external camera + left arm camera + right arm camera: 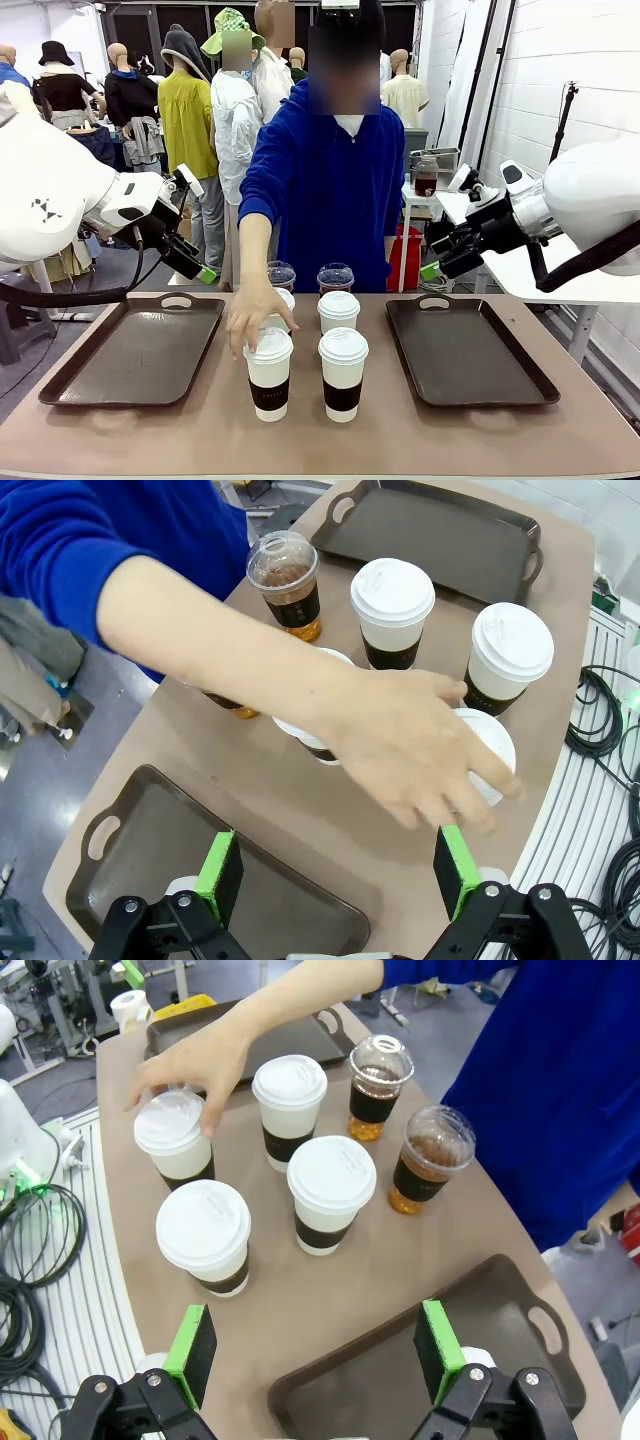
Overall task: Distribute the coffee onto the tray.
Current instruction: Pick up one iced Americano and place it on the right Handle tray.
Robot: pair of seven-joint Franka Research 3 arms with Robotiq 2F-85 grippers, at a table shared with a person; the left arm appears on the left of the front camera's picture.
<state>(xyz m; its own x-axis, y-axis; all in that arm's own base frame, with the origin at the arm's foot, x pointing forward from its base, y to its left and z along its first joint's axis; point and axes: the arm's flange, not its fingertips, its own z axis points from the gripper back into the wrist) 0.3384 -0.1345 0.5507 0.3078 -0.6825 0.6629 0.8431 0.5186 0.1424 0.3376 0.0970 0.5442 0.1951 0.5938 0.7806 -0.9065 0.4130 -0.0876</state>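
Six cups of coffee (343,372) clustered mid-desk (300,440) between two trays (130,350), well apart from left end effector (338,865) and right end effector (315,1345), both raised, wide open, empty. Person's hand (258,318) on front-left lid.

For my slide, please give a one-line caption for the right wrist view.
Open right gripper hovers off to the side of six coffee cups as a person's hand touches one white-lidded cup.

A robotics lab: white block wall (565,70), loose floor cables (15,1310), white worktable (510,277).
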